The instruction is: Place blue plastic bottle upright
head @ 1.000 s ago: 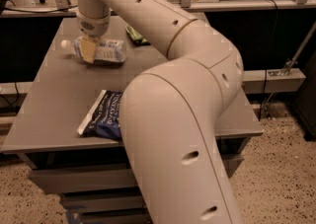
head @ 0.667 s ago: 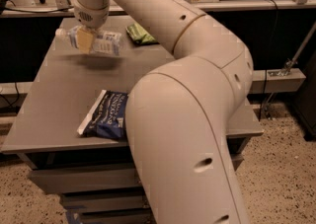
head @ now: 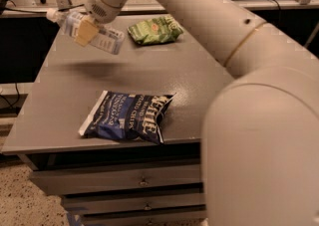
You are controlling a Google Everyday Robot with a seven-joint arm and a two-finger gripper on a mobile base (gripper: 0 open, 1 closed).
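Observation:
The blue plastic bottle is a small clear bottle with a white cap at its left end and a pale label. It hangs in the air above the far left of the grey table, lying tilted with the cap end higher. My gripper is shut on the bottle's middle, and one tan finger pad shows across its front. The bottle's shadow falls on the table below it.
A dark blue chip bag lies flat near the table's front edge. A green chip bag lies at the back, right of the bottle. My large arm covers the right side. Drawers sit under the tabletop.
The bottle lay on the table under my gripper a moment ago. My gripper has lifted it off the table, up and to the left.

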